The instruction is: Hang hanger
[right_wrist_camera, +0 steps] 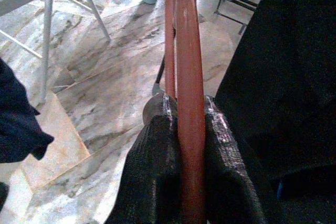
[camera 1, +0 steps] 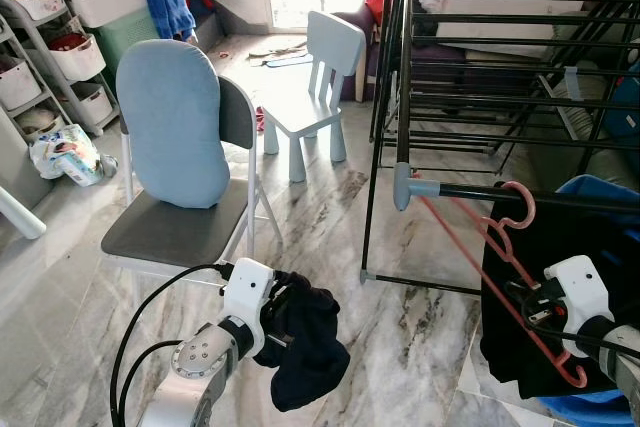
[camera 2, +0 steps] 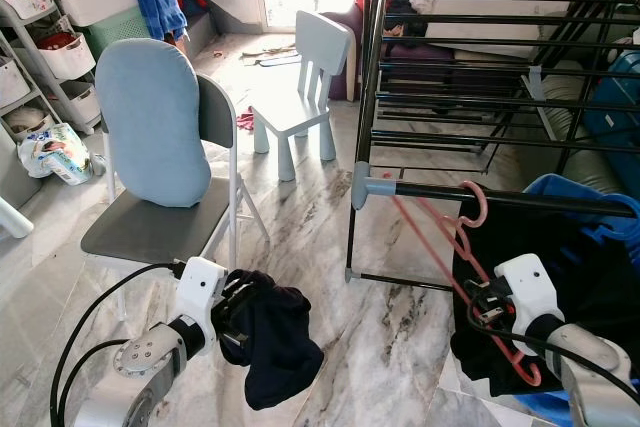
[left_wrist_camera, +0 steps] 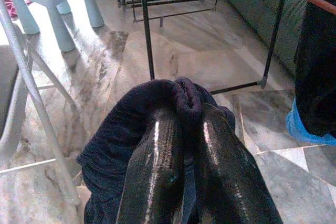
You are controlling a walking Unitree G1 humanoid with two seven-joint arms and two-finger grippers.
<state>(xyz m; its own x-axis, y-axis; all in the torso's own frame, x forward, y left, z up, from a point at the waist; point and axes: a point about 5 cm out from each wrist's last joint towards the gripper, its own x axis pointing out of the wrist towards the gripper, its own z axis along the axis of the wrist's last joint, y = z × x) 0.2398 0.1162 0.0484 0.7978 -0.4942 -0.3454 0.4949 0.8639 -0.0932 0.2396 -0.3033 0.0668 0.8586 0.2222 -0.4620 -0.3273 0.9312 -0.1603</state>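
My left hand (camera 1: 283, 319) has glossy black fingers (left_wrist_camera: 157, 171) with a smooth, reflective finish; they clamp a dark navy cloth (camera 1: 310, 347), soft, matt and slightly fuzzy. My right hand (camera 2: 487, 302) has fingers (right_wrist_camera: 152, 177) with a glossy black surface; they close on a coral-pink hanger (camera 1: 505, 257), smooth plastic with a slight sheen. The drying rack (camera 1: 500, 47) is thin black metal tubing with grey plastic joints. The floor (camera 1: 400, 327) is polished marble-look tile, glossy and veined. The folding chair (camera 1: 175, 232) has a matt grey fabric seat and a light metal frame. The small chair (camera 1: 310, 97) is smooth pale-blue plastic.
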